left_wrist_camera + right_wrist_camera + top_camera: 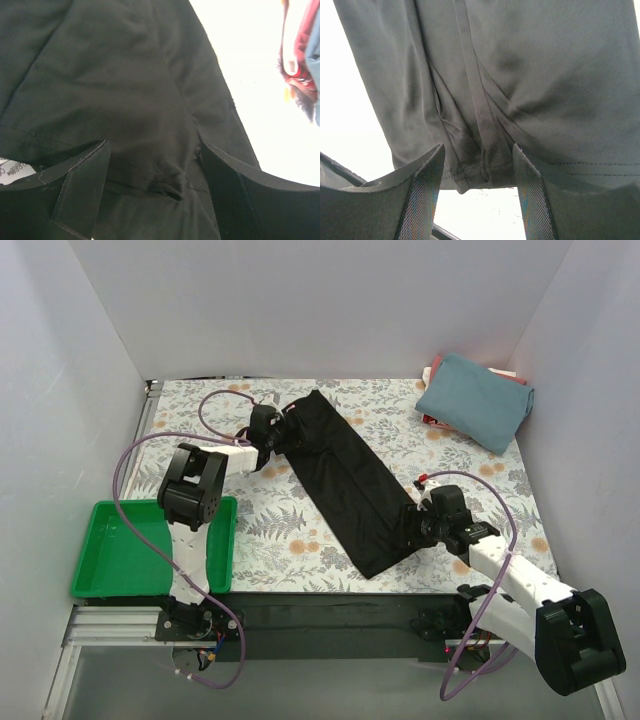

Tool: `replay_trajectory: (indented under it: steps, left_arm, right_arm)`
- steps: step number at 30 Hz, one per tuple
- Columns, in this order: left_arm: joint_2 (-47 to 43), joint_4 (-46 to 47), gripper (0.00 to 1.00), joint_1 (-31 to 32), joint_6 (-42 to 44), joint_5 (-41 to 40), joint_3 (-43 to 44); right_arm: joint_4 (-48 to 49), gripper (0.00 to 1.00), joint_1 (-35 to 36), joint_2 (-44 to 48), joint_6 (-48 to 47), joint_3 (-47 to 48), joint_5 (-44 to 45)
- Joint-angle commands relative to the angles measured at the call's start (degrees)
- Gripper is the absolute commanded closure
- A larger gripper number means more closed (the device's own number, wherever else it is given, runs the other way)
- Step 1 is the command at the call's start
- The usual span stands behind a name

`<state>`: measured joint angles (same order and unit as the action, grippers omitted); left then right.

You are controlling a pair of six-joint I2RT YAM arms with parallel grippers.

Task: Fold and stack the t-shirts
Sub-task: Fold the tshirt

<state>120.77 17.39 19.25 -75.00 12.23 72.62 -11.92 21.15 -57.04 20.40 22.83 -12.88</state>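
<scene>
The black t-shirt [345, 480] lies folded into a long strip, running diagonally from the back left to the front right of the table. My left gripper [277, 440] is at its far end. In the left wrist view the jaws [152, 165] stand apart with a bunch of black cloth [110, 75] between them, and a pale label [15, 170] shows at the left. My right gripper [415, 525] is at the near end. Its jaws [477, 165] stand apart around the puckered hem [470, 170]. A folded teal-blue t-shirt [475, 400] lies on a red one [432, 370] at the back right.
A green plastic tray [110, 550] sits at the front left beside the left arm's base. White walls enclose the floral table mat [280, 530] on three sides. The red and teal shirts also show at the right edge of the left wrist view [295, 55].
</scene>
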Motion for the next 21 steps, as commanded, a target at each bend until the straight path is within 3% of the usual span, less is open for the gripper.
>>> replay_trajectory:
  steps: [1, 8, 21]
  left_arm:
    - [1.39, -1.04, 0.28, 0.00, 0.29, -2.21, 2.96]
    - [5.44, -4.38, 0.28, 0.00, 5.12, -3.35, 7.36]
    - [11.59, -5.17, 0.28, 0.00, 19.18, 5.61, 15.27]
  right_arm:
    - [2.43, 0.36, 0.39, 0.00, 0.34, -1.64, -2.14]
    - [4.01, 0.37, 0.91, -0.45, 2.53, -4.28, -4.08]
    - [8.13, 0.37, 6.18, -0.17, 8.24, -6.13, -3.64]
